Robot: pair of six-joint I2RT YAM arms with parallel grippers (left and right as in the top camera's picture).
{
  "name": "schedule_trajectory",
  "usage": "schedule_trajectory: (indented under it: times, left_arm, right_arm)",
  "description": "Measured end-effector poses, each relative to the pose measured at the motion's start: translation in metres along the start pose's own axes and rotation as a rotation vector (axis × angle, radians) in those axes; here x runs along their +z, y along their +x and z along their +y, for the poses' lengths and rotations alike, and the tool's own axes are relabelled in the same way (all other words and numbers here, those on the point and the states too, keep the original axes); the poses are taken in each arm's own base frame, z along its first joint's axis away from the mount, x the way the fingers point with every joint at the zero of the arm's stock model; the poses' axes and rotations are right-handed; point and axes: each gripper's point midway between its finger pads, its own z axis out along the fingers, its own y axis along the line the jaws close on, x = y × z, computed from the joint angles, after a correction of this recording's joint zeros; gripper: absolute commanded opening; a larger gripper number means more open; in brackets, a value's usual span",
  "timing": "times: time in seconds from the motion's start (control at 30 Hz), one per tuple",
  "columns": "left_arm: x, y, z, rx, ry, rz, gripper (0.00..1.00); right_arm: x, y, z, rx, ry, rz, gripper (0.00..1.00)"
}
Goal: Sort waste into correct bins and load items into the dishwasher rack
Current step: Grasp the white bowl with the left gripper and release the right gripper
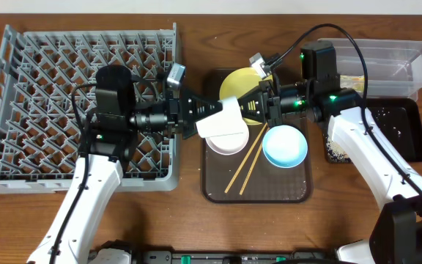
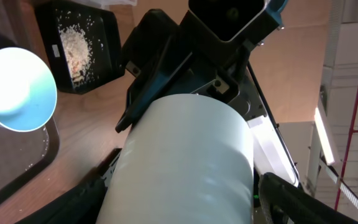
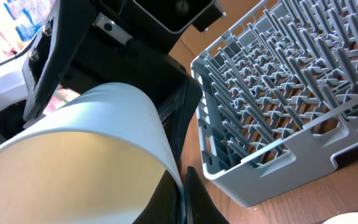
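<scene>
White cup (image 1: 223,121) in left gripper (image 1: 211,114)

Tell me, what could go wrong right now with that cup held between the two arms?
Both the left hand and right hand seem to grip the white cup in mid-air; if either lets go early, it could drop onto the white bowl or chopsticks below. Upright pegs in the dishwasher rack could also tip it on arrival.
</scene>
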Motion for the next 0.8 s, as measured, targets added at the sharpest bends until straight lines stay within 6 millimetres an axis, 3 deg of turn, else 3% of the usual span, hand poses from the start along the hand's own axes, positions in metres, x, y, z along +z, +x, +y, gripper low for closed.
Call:
schedule_trajectory:
  times: [0.3, 0.43, 0.6, 0.67, 0.8]
  left_arm:
    - [0.002, 0.000, 0.000, -0.004, -0.002, 0.000, 0.80]
    - [0.002, -0.002, 0.001, -0.006, -0.008, -0.012, 0.66]
    - [0.002, -0.003, 0.002, -0.002, -0.012, -0.021, 0.59]
    - [0.002, -0.004, 0.002, -0.002, -0.014, -0.025, 0.54]
    - [0.003, -0.006, 0.003, 0.007, -0.023, -0.037, 0.43]
  right_arm:
    - [0.000, -0.010, -0.002, -0.034, 0.018, -0.018, 0.01]
    - [0.000, -0.010, -0.004, -0.016, 0.027, -0.019, 0.01]
    - [0.000, -0.009, -0.006, 0.000, 0.039, -0.020, 0.01]
    - [0.000, -0.009, -0.007, 0.003, 0.044, -0.021, 0.08]
    - [0.002, -0.008, -0.012, 0.013, 0.075, -0.020, 0.09]
